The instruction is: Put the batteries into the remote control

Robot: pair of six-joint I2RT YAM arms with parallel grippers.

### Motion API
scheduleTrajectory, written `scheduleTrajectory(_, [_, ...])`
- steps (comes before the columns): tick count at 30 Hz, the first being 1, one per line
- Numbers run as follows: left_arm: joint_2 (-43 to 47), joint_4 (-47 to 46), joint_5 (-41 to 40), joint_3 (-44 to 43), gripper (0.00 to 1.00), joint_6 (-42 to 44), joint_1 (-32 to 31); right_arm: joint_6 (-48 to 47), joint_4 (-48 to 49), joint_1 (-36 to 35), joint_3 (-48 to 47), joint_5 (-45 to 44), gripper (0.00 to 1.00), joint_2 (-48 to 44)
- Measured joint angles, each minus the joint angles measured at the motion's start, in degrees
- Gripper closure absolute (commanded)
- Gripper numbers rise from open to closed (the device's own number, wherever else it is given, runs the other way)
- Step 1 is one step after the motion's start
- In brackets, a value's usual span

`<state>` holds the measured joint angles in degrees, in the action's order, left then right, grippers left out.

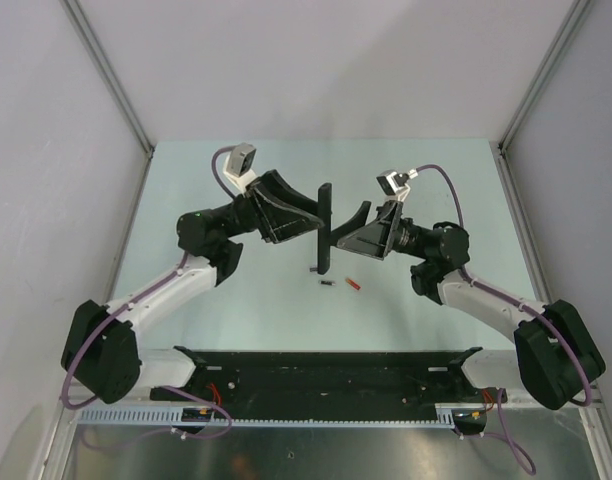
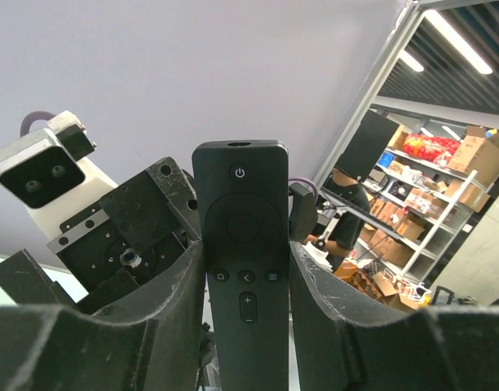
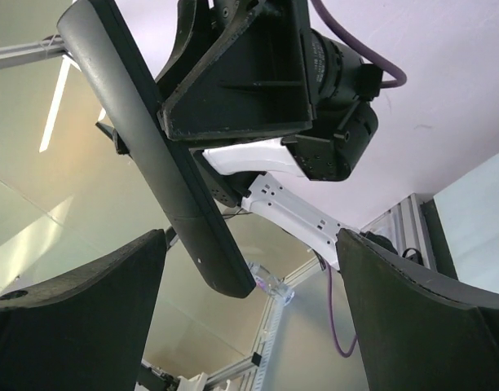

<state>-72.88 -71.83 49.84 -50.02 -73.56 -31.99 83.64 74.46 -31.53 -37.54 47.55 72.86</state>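
The remote control (image 1: pixel 325 225) is a slim black bar held up off the table, with my left gripper (image 1: pixel 319 218) shut on its sides. In the left wrist view its button face (image 2: pixel 241 236) points at the camera between the two fingers (image 2: pixel 172 301). My right gripper (image 1: pixel 348 230) stands open just right of the remote. In the right wrist view the remote's lower end (image 3: pixel 209 252) hangs between the wide-apart fingers (image 3: pixel 78 301), nearer the left one and touching neither. A dark battery (image 1: pixel 327 284) and a red battery (image 1: pixel 354 285) lie on the table below.
A small dark bit (image 1: pixel 314 270) lies on the pale green table (image 1: pixel 236 180) near the batteries; what it is cannot be made out. Grey walls stand close on the left, right and back. A black rail (image 1: pixel 326 375) runs along the near edge.
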Motion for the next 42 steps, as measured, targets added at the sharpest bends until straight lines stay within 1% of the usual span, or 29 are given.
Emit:
scheduleTrajectory(6, [-3.08,-1.77,-0.46,-1.09,0.91,-1.40,-2.19,-1.79,0.00,-0.79,-0.42,-0.04,0.12,-0.04])
scheduleTrajectory(12, [-5.55,-2.67,-1.09,-3.72,0.91,-2.05,-4.04,-3.04,0.44,-1.68,-0.57,-0.07,0.23,-0.68])
scheduleTrajectory(15, [-6.08,-2.82,-1.64,-4.24,0.92,-2.49,-4.50,-3.50,0.57,-2.05,-0.63,-0.04,0.24,-1.33])
scheduleTrajectory(18, [-6.62,-3.10,-1.97,-4.50,0.94,-2.69,-4.76,-3.89,0.59,-2.49,-0.63,-0.04,0.24,-1.99])
scheduleTrajectory(20, [-7.02,-3.10,-2.34,-4.52,0.98,-2.97,-4.94,-4.02,0.57,-2.73,-0.63,-0.04,0.24,-2.40])
scheduleTrajectory(22, [-7.37,-3.08,-2.78,-4.52,1.00,-3.04,-5.09,-4.20,0.52,-3.04,-0.63,-0.07,0.29,-2.95])
scheduleTrajectory(24, [-7.58,-3.08,-3.19,-4.52,1.00,-3.04,-5.14,-4.28,0.52,-3.30,-0.63,-0.07,0.37,-3.63])
scheduleTrajectory(26, [-7.65,-3.08,-3.43,-4.50,1.00,-3.06,-5.16,-4.39,0.59,-3.52,-0.63,-0.07,0.43,-4.28])
scheduleTrajectory(27, [-7.65,-3.08,-3.63,-4.44,1.00,-3.08,-5.16,-4.35,0.63,-3.58,-0.63,-0.07,0.49,-4.55])
scheduleTrajectory(29, [-7.65,-3.15,-4.00,-4.39,1.00,-3.52,-5.22,-4.46,0.61,-3.67,-0.63,-0.07,0.54,-4.81])
scheduleTrajectory(30, [-7.65,-3.32,-4.26,-4.37,1.00,-3.91,-5.29,-4.42,0.48,-3.65,-0.63,-0.09,0.59,-4.81])
scheduleTrajectory(34, [-7.65,-3.61,-4.68,-4.28,0.99,-5.33,-5.29,-4.39,0.72,-3.78,-0.66,-0.02,0.72,-4.96])
scheduleTrajectory(35, [-7.65,-3.67,-4.70,-4.28,0.98,-5.57,-5.33,-4.55,0.76,-3.78,-0.66,-0.07,0.74,-5.01])
scheduleTrajectory(36, [-7.65,-3.72,-4.70,-4.26,0.93,-5.77,-5.35,-4.57,0.79,-3.80,-0.66,-0.02,0.80,-5.05])
scheduleTrajectory(37, [-7.65,-3.76,-4.72,-4.15,0.89,-6.01,-5.35,-4.57,0.79,-3.89,-0.66,0.04,0.82,-5.05])
scheduleTrajectory(38, [-7.65,-3.87,-4.72,-4.09,0.86,-6.10,-5.38,-4.57,0.79,-3.96,-0.66,0.09,0.88,-5.05])
scheduleTrajectory(40, [-7.65,-3.98,-4.72,-3.93,0.72,-6.45,-5.40,-4.57,0.79,-4.00,-0.66,0.17,0.94,-5.05])
scheduleTrajectory(41, [-7.65,-4.07,-4.72,-3.80,0.55,-6.60,-5.40,-4.57,0.79,-4.00,-0.66,0.33,1.00,-5.07])
scheduleTrajectory(42, [-7.65,-4.22,-4.74,-3.63,0.50,-6.80,-5.38,-4.57,0.72,-4.00,-0.66,0.48,1.00,-5.11])
